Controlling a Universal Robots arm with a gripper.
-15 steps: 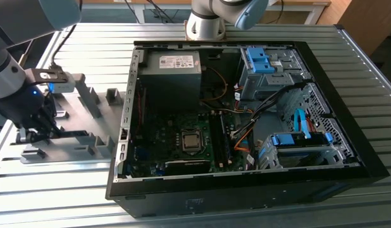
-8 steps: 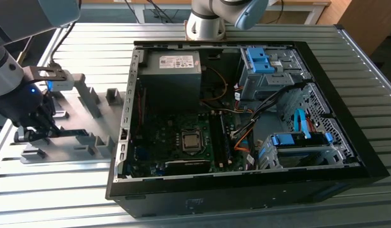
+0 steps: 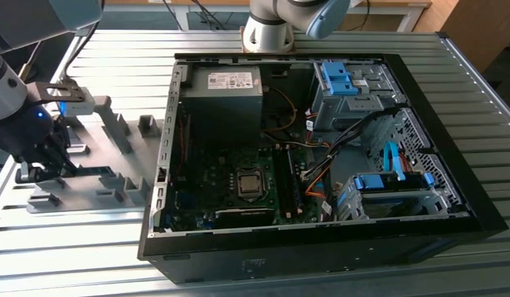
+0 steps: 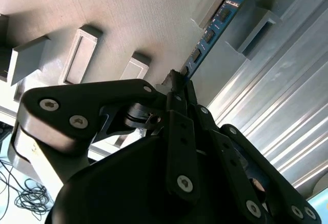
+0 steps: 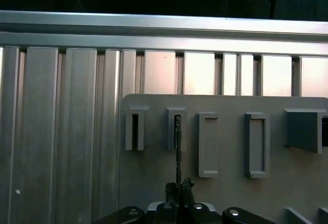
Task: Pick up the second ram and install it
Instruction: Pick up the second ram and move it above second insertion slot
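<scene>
Gripper [image 4: 178, 82]: black, linked metal fingers pressed together, pinching the near end of the second ram [image 4: 214, 26]. The ram is a thin blue-green board with dark rectangular chips, standing on edge. Its far end sits in a slotted grey block [image 4: 215, 1] on the matte grey fixture plate [image 5: 154, 183]. In the first wrist view the board is edge-on, a thin dark line. The plate lies on the ribbed aluminium table [image 3: 114, 55], at the exterior view's left of the open black PC case [image 3: 321, 260].

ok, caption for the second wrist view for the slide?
End effector closed on one end of the second ram, other end at a grey fixture block.
</scene>
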